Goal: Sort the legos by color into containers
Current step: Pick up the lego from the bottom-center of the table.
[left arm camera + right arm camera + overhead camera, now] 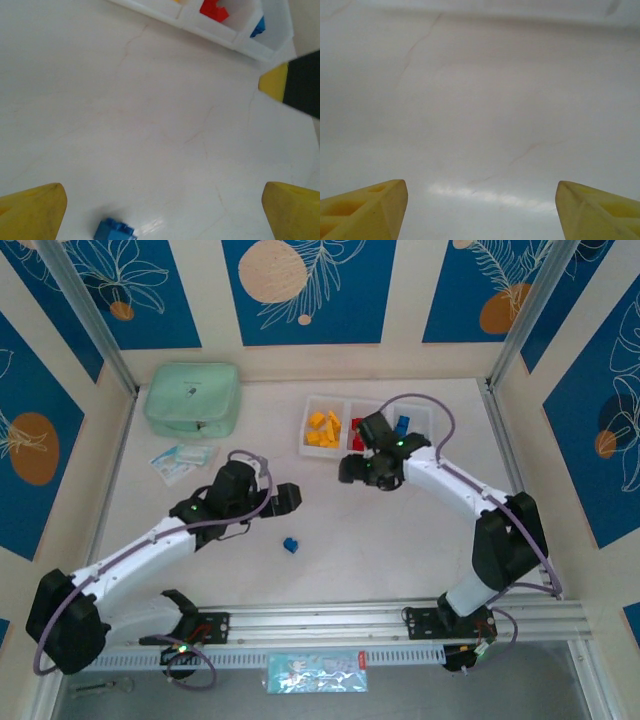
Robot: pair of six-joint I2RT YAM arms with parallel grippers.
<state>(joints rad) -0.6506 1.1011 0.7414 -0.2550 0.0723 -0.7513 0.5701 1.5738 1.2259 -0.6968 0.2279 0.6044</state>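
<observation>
The white tray (pixel 310 448) holds yellow legos (pixel 323 428) in its left compartment, red legos (pixel 357 426) in the middle and a blue lego (pixel 402 424) on the right. One blue lego (pixel 291 545) lies alone on the table. It sits low between my left gripper's yellow fingertips (pixel 32 212) in the left wrist view, as a blue brick (pixel 115 231). My left gripper (pixel 284 498) hangs open just above and left of it. My right gripper (pixel 350 467) stands open in front of the tray, and between its fingers (pixel 365 212) there is bare table.
A mint-green pouch (pixel 192 398) lies at the back left, with a small packet (pixel 182 460) in front of it. The tray's wall (pixel 210 31) crosses the top of the left wrist view, with my right gripper's finger (pixel 274 82) at the right edge.
</observation>
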